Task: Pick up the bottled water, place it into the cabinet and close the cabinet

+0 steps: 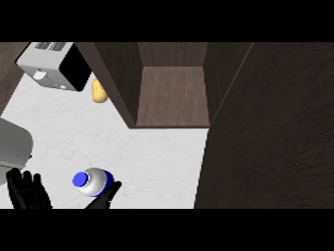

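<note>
While the bottled water [92, 182] is standing near-left on the counter [148, 147], left robot hand [29, 192] is hovering beside it w/ fingers released. Pick-up pending; next: grasp, lift to open cabinet [173, 95].

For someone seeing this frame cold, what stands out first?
The open dark-wood cabinet fills the upper middle, its door swung out over the whole right side. Low on the white counter stands the bottled water, seen from above with its blue cap, between two black hands: the left hand open beside it, the right hand close against it.
</note>
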Tool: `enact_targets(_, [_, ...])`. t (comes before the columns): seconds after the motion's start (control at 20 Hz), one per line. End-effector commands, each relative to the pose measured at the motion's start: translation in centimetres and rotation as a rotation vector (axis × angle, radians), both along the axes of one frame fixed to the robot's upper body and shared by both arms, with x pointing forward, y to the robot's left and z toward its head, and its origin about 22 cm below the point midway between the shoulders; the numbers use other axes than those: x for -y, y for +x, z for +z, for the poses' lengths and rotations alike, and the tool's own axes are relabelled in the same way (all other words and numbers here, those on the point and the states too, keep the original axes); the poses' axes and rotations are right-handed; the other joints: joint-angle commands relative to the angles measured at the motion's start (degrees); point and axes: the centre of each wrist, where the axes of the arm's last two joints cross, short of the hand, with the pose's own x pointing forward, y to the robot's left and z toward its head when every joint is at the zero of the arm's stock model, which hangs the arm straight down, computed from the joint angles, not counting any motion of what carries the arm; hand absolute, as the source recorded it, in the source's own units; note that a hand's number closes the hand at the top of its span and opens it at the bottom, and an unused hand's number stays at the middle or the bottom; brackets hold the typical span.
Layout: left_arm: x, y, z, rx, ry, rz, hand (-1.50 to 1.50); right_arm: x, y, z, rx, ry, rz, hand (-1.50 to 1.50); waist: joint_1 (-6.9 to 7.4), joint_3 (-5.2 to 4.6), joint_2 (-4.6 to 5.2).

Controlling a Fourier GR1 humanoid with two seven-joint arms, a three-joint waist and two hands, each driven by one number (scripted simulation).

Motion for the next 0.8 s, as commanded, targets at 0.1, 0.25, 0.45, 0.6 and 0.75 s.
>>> enact_targets(0.1, [0.1,1.1,-3.8,-0.026,-0.003,-0.017,-1.50,1.6,-2.0,1.6,0.067,-0.049,-0.048,-1.50,-0.07,0.01,0.01])
enact_targets(0.25, [-2.0,0.6,-4.8,-0.014,-0.033,-0.025,-1.50,1.6,-2.2,1.4,0.066,-0.040,-0.063,-1.50,0.11,0.02,-0.03])
enact_targets(0.45, [-0.7,1.0,-6.2,-0.011,-0.037,-0.048,-1.50,-0.1,-1.4,0.5,0.058,-0.045,-0.054,-1.50,0.18,0.06,0.10])
enact_targets(0.6, [-2.0,1.3,-8.4,-0.026,-0.042,-0.036,-1.50,0.1,-1.7,0.4,0.095,-0.046,-0.051,-1.50,-0.04,0.03,0.00])
enact_targets(0.75, [-1.3,3.3,-9.1,-0.022,-0.065,-0.041,-1.50,0.4,-2.6,0.9,0.068,-0.051,-0.053,-1.50,-0.34,0.04,0.07])
